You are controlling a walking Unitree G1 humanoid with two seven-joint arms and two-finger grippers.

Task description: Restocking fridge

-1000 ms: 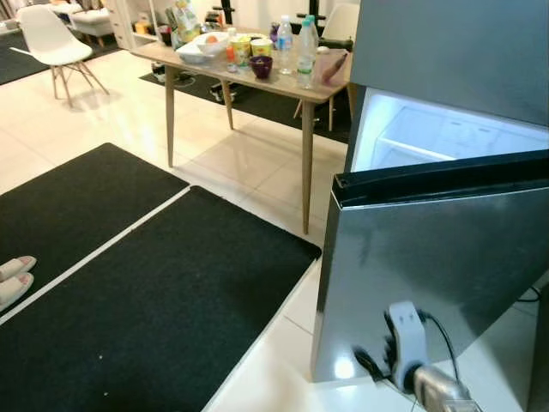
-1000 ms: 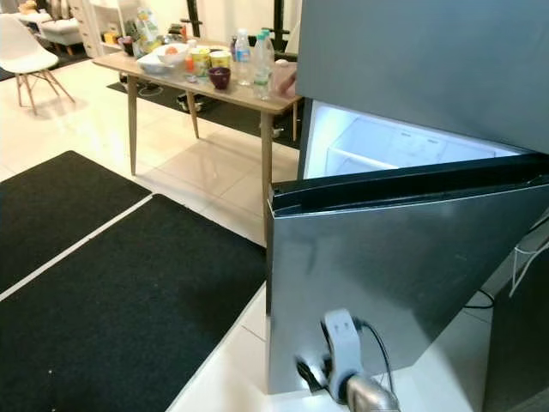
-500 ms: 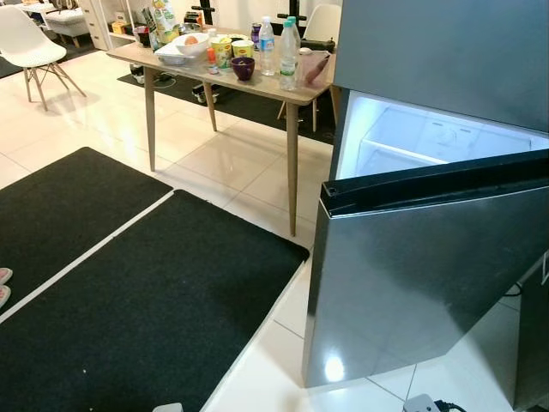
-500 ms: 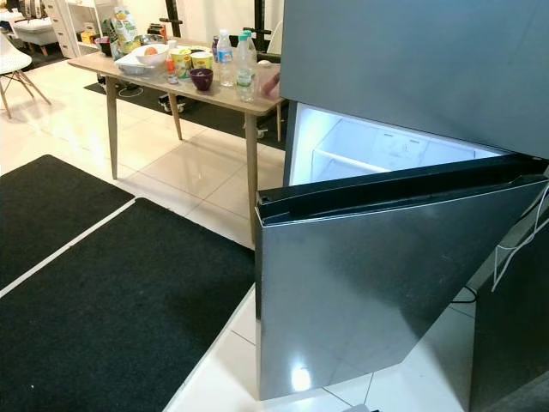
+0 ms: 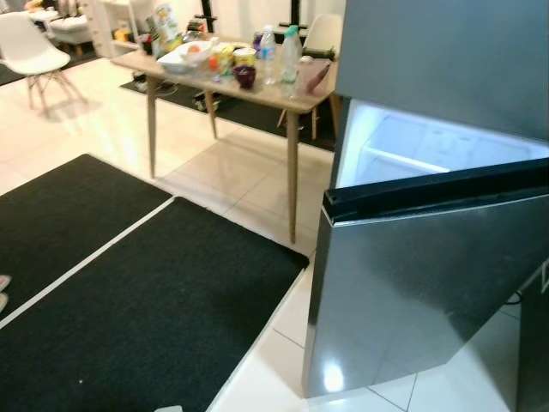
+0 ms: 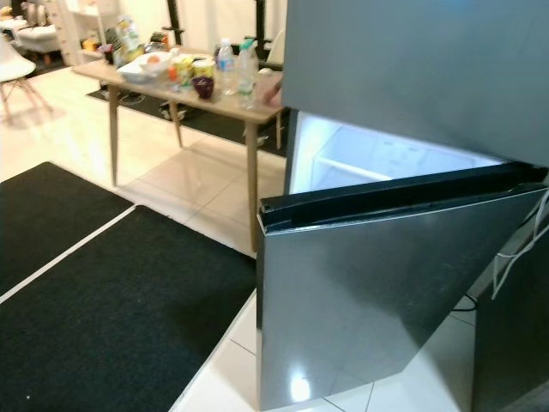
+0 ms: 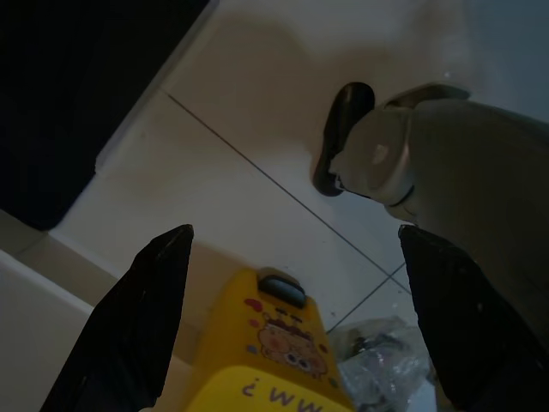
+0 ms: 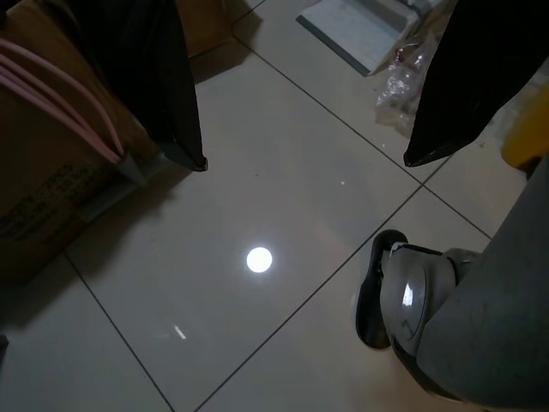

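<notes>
Well, we stand before the fridge (image 5: 429,283), its door ajar, our left gripper (image 7: 292,326) and right gripper (image 8: 300,94) both spread wide and empty. Bottles (image 5: 290,53) wait on the table (image 5: 296,93); we judge them smooth and slippery, best gripped mid-body.

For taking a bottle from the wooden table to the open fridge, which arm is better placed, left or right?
Left, probably. The wooden table with the water bottles stands to the robot's left of the open fridge door. Both tools, left tool and right tool, hang open over the floor, holding nothing, so only the side decides.
</notes>
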